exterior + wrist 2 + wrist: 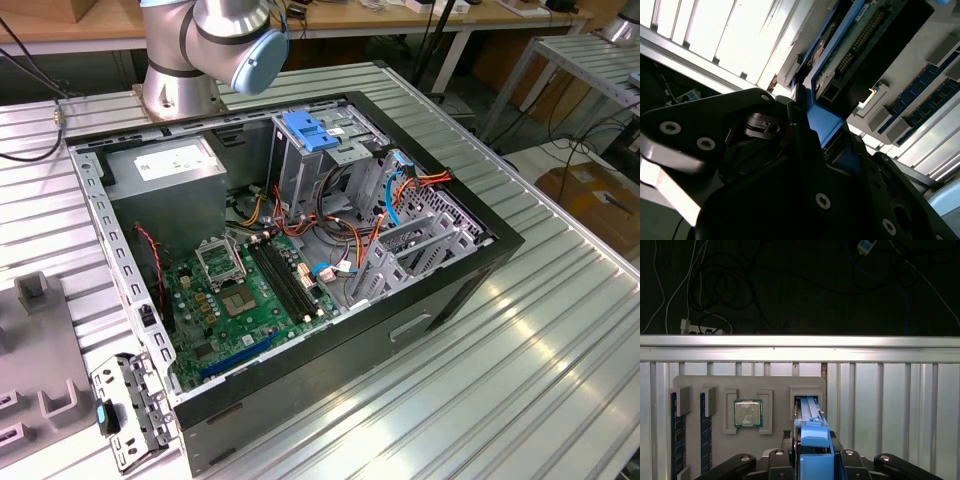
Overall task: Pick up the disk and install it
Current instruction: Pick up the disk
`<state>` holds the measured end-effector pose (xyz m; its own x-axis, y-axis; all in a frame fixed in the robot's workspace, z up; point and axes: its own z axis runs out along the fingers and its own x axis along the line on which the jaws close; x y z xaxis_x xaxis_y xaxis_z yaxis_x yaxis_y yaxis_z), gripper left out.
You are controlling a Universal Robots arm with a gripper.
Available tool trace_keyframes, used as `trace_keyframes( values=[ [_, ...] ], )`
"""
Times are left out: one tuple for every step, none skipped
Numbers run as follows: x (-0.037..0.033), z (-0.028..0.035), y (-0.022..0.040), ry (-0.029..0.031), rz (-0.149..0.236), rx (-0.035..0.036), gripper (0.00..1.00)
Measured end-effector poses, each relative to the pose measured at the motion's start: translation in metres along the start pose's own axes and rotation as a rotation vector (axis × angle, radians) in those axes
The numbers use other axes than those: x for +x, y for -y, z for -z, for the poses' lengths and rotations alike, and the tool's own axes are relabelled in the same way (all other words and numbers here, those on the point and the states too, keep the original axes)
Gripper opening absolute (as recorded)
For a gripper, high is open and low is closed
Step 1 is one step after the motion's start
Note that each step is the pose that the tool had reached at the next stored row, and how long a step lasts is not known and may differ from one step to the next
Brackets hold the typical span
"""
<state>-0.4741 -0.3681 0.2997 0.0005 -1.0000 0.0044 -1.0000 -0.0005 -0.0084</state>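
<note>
End effector clamped on disk — pick underway, disk at tray slot. Install into case not done.

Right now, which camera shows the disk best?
The second wrist view: the disk shows its broad face, green board and blue frame. The first wrist view sees it edge-on, standing in the grey tray. The exterior view covers the case.

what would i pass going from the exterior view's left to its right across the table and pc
grey parts fixture → loose metal bracket with a blue tab → cpu socket → blue latch → cardboard box
</note>
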Motion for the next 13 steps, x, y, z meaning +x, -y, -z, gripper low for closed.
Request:
trace_keyframes(
  values=[
    [0.0000, 0.0005, 0.0000, -0.0001, 0.000, 0.0000, 0.37],
    [0.0000, 0.0010, 0.0000, -0.0001, 0.000, 0.0001, 0.37],
    [0.0000, 0.0016, 0.0000, -0.0002, 0.000, 0.0000, 0.37],
    [0.0000, 0.0020, 0.0000, -0.0004, 0.000, 0.0000, 0.37],
    [0.0000, 0.0020, 0.0000, -0.0003, 0.000, 0.0001, 0.37],
    [0.0000, 0.0021, 0.0000, -0.0003, 0.000, 0.0001, 0.37],
    [0.0000, 0.0021, 0.0000, -0.0004, 0.000, -0.0001, 0.37],
    [0.0000, 0.0018, 0.0000, -0.0005, 0.000, -0.0003, 0.37],
    [0.0000, 0.0013, 0.0000, -0.0004, 0.000, -0.0002, 0.37],
    [0.0000, 0.0012, 0.0000, -0.0004, 0.000, -0.0001, 0.37],
    [0.0000, 0.0011, 0.0000, -0.0004, 0.000, -0.0002, 0.37],
    [0.0000, 0.0010, 0.0000, -0.0004, 0.000, -0.0001, 0.37],
    [0.0000, 0.0010, 0.0000, -0.0004, 0.000, -0.0002, 0.37]
  ],
)
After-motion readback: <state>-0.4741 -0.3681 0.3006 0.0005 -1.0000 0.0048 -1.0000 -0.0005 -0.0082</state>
